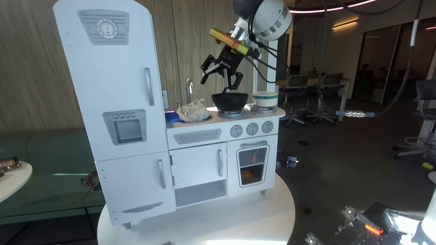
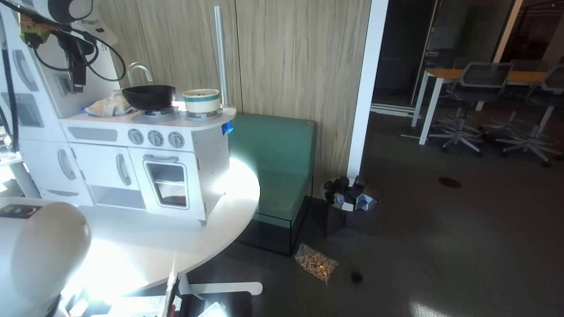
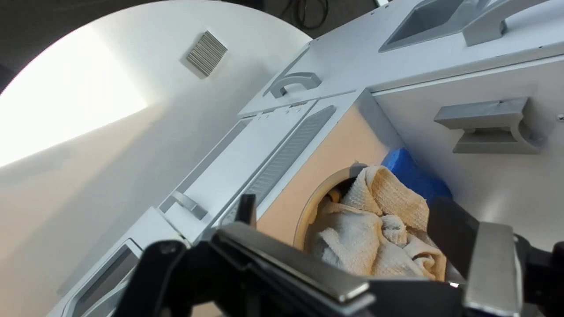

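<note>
The black two-fingered pincer [image 1: 219,85] hangs, jaws spread wide! Below it, a crumpled beige cloth [image 3: 383,233] slumps in a round, recessed sink [image 3: 308,211].

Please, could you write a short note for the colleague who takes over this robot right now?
Tool: open, empty, raised above the white toy kitchen.
Things: crumpled beige fabric cloth lies in and over the round gray-rimmed sink, beside a blue blocky object; round black pan stands on a gray burner.
Done: the cloth lies at the sink, free of the tool.
Left: if the cloth must be grasped, the tool probably has to come down.
</note>
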You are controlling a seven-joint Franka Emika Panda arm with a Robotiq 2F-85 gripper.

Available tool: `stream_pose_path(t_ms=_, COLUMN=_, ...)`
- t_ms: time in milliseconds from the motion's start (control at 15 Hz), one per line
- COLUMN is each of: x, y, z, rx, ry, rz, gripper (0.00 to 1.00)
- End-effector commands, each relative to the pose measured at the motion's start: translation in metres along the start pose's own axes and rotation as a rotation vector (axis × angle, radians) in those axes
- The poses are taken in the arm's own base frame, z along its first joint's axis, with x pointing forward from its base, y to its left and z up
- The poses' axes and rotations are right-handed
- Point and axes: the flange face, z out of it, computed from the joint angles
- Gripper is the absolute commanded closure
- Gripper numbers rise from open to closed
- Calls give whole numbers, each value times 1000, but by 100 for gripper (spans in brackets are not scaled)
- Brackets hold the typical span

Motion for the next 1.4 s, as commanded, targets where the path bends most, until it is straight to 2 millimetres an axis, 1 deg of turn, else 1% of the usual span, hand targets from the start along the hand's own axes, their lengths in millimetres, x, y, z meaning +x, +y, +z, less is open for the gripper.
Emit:
stream_pose_path(t_ms=0, x=2, y=-21, z=-29, rx=-34, ry=83, rz=75, gripper=0)
stream_pose_path(t_ms=200, x=13, y=-30, z=-52, rx=-60, ry=76, rz=155, gripper=0)
stream_pose_path(t_ms=267, x=15, y=-30, z=-55, rx=-79, ry=70, rz=174, gripper=0)
stream_pose_path(t_ms=333, x=9, y=-19, z=-44, rx=-60, ry=66, rz=132, gripper=0)
stream_pose_path(t_ms=400, x=12, y=-20, z=-50, rx=-69, ry=65, rz=147, gripper=0)
stream_pose_path(t_ms=533, x=16, y=-22, z=-53, rx=-74, ry=63, rz=160, gripper=0)
stream_pose_path(t_ms=600, x=17, y=-22, z=-52, rx=-77, ry=62, rz=162, gripper=0)
stream_pose_path(t_ms=667, x=18, y=-22, z=-45, rx=-74, ry=46, rz=159, gripper=0)
stream_pose_path(t_ms=867, x=30, y=-26, z=-40, rx=-92, ry=55, rz=173, gripper=0)
stream_pose_path(t_ms=1067, x=48, y=-31, z=-38, rx=-109, ry=72, rz=192, gripper=0)
stream_pose_path(t_ms=1200, x=63, y=-35, z=-43, rx=-129, ry=107, rz=214, gripper=0)
stream_pose_path(t_ms=1333, x=72, y=-42, z=-50, rx=-152, ry=157, rz=234, gripper=0)
